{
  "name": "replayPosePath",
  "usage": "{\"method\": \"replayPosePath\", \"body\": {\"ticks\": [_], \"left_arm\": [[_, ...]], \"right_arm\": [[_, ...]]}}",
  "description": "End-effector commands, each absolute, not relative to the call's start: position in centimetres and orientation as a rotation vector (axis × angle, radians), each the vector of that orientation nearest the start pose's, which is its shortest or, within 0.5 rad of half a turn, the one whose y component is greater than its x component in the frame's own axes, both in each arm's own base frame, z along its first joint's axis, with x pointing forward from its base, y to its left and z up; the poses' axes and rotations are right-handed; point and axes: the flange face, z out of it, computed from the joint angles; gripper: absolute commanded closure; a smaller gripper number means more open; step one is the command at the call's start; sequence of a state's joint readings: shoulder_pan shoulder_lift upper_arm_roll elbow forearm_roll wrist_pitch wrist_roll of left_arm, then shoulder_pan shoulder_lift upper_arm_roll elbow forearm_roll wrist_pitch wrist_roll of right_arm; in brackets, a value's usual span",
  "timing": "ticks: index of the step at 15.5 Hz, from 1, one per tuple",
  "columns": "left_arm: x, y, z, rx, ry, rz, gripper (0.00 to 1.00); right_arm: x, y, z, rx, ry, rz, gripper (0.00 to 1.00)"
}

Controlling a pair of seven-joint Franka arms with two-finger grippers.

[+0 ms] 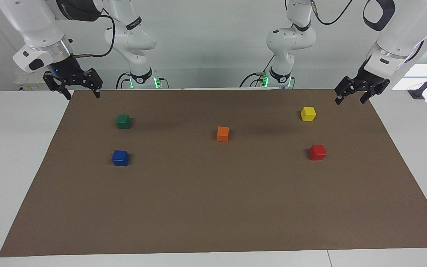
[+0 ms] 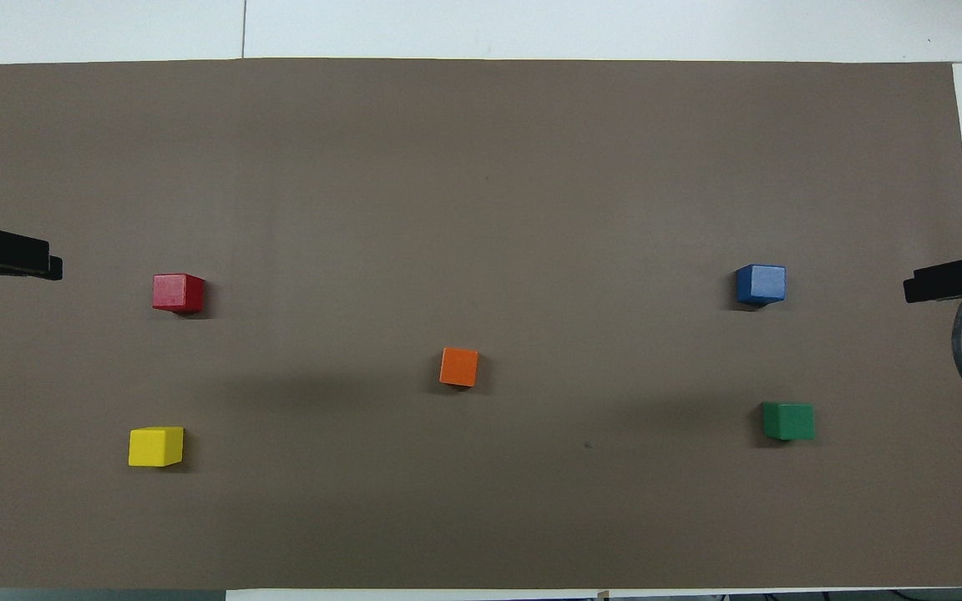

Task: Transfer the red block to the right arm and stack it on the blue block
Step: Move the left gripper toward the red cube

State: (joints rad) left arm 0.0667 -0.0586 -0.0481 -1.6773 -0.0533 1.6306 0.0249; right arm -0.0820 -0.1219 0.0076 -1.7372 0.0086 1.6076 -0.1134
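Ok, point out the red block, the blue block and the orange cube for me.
red block (image 1: 317, 152): facing view, front face.
blue block (image 1: 120, 158): facing view, front face.
orange cube (image 2: 458, 367): overhead view, top face.

Five small cubes are counted on one brown mat (image 1: 213, 207), one of each colour: one red block (image 1: 317, 152), one blue block (image 1: 120, 158), one green cube (image 1: 123, 121), one orange cube (image 1: 222, 134) and one yellow cube (image 1: 308, 114). Two white arms are seen, each fitted with one gripper.
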Motion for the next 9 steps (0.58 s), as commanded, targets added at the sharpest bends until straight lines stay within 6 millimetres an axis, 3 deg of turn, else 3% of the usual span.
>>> {"method": "replayPosePath", "body": {"ticks": [1, 6, 9], "left_arm": [[53.8, 0.3, 61.8, -3.188, 0.021, -0.019, 0.0], [54.0, 1.1, 61.3, -3.187, -0.02, -0.056, 0.0], [55.0, 1.8, 59.1, -3.174, -0.228, -0.237, 0.0]], "right_arm": [[51.4, -3.9, 61.5, -3.152, -0.053, 0.038, 0.0], [51.3, -4.1, 61.6, -3.152, -0.049, 0.036, 0.0], [51.3, -4.1, 61.6, -3.151, -0.048, 0.033, 0.0]]}}
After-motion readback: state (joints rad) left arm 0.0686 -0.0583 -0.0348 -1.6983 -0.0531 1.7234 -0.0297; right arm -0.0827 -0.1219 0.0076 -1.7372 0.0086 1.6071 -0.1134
